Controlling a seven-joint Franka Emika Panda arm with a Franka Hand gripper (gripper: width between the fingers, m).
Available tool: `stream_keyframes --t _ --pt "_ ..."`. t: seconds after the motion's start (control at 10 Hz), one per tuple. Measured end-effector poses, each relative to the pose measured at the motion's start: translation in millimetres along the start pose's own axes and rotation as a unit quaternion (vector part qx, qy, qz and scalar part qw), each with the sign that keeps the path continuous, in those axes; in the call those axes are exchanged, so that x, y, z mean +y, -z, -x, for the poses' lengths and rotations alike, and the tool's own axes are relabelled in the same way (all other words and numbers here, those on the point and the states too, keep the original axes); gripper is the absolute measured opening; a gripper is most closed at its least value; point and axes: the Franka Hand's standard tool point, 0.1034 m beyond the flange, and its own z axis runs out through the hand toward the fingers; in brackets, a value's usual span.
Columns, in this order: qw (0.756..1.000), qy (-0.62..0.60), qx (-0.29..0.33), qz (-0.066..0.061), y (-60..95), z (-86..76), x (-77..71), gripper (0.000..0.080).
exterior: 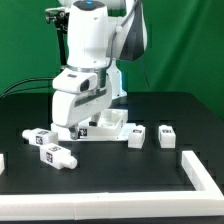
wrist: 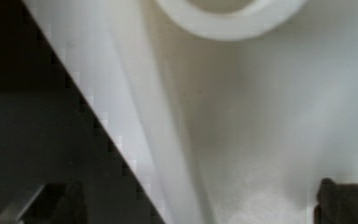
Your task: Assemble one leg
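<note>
My gripper (exterior: pixel 84 127) is down at table level over the large flat white square panel (exterior: pixel 112 124). In the wrist view the panel (wrist: pixel 247 120) fills the picture very close, with a round hole (wrist: pixel 220 12) in it. The gripper (wrist: pixel 190 208) is open, with dark fingertips (wrist: pixel 30 206) showing on either side; one stands apart from the panel's edge. Two white tagged legs lie at the exterior view's left, one (exterior: pixel 40 136) by the panel and one (exterior: pixel 57 155) nearer the front. Two more legs (exterior: pixel 136 137) (exterior: pixel 166 134) lie to the right.
A white L-shaped bar (exterior: pixel 200 172) lies at the exterior view's front right. A small white piece (exterior: pixel 2 160) shows at the left edge. The table top is black, with a green backdrop behind.
</note>
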Motion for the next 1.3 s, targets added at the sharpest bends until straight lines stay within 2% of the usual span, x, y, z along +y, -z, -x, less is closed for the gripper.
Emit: stream_keyframes --t 0.2,0.3,0.4,0.5,0.7,1.0,1.1,1.2,1.3 --pt "1.0 -0.001 0.0 0.0 0.0 0.3 0.1 0.0386" --pt "1.0 -0.001 0.0 0.0 0.0 0.3 0.2 0.0386" --pt "1.0 -0.002 0.0 0.0 0.0 0.4 0.2 0.0204" --pt "1.0 -0.002 0.0 0.0 -0.1 0.7 0.2 0.008" --pt "1.0 -0.004 0.0 0.0 0.2 0.6 0.5 0.0052" --pt "1.0 -0.004 0.0 0.0 0.2 0.7 0.5 0.0052" --pt "1.0 -0.007 -0.002 -0.008 2.1 0.3 -0.2 0.0052" --pt "1.0 -0.018 -0.001 -0.024 16.4 -5.4 1.8 0.0052" --pt "0.999 -0.026 0.004 -0.032 41.8 -16.5 7.8 0.005"
